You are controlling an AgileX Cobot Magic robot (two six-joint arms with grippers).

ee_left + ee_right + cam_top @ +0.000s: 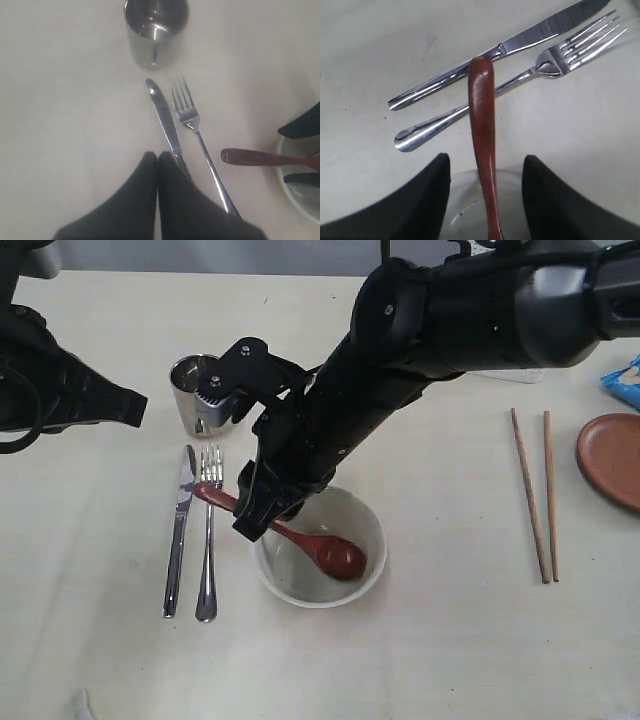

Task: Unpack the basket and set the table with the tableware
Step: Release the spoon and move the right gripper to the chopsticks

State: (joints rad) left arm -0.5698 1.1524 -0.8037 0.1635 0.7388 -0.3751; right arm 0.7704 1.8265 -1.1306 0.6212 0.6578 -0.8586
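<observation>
Hanging over the bench (100, 640) on the far left, the left arm (60, 390) keeps the left jaws squeezed tight together, and nothing is in them. Right under their tips lies the handle of the knife (167, 127). The fork (189, 117) lies just beside the knife, on the side toward the bowl. Both lie flat on the bench, side by side, with their points aimed away from the left jaws. Farther ahead of the left jaws, the shiny mug (155, 30) stands upright. Next comes the wooden spoon (335, 555). Its round end rests inside the cream bowl (370, 525), and its handle leans up over the bowl's rim and sticks out toward the fork. The right arm (420, 330) reaches across from the right side, and the right jaws are let go and spread wide. The spoon's handle runs down the middle between the two fingers (427, 200), with a gap on each side, so they are not pinching it. The right jaws hang just above the side of the bowl nearest the fork. Well off to the other side of the right jaws, two chopsticks (530, 495) lie close together on the bench. Beyond them sits the brown plate (612, 458), partly cut off at the edge, and a bit of a blue bag (622, 380) shows just behind it.
</observation>
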